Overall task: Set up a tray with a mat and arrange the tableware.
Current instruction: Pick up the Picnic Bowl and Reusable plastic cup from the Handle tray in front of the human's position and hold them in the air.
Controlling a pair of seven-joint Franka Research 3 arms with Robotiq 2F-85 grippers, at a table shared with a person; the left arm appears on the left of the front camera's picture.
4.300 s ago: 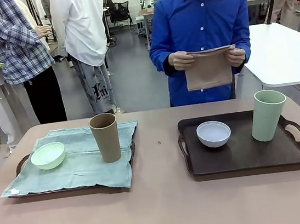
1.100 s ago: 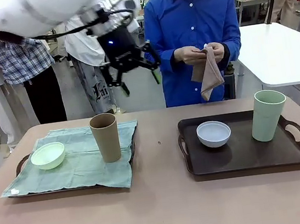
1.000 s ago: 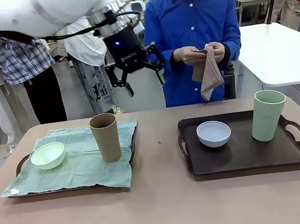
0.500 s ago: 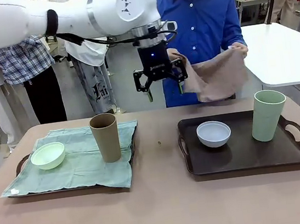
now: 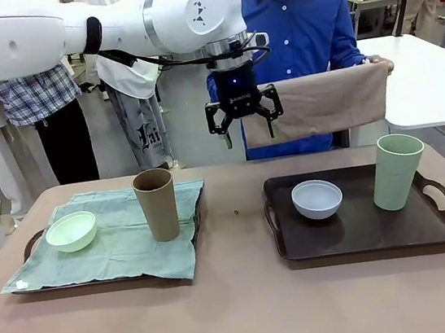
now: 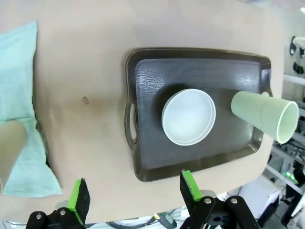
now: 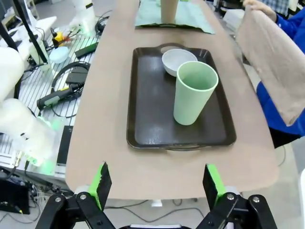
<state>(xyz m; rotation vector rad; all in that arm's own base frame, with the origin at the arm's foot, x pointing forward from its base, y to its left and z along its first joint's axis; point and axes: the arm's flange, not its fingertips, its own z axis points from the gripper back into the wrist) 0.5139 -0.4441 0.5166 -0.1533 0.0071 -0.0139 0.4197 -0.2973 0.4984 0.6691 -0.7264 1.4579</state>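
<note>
Front view, left pincer (image 5: 249, 136) wide open, empty

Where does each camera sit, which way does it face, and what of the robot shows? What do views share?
Front view: robot's side of the table, facing across at the person holding a brown cloth; the left arm and open left end effector show.
Left wrist view: above, looking down on the dark tray, white bowl and green cup; its own fingers show.
Right wrist view: off the table's end, looking along it; the open right end effector shows.
Shared: tray, bowl and cup, in all three.
</note>
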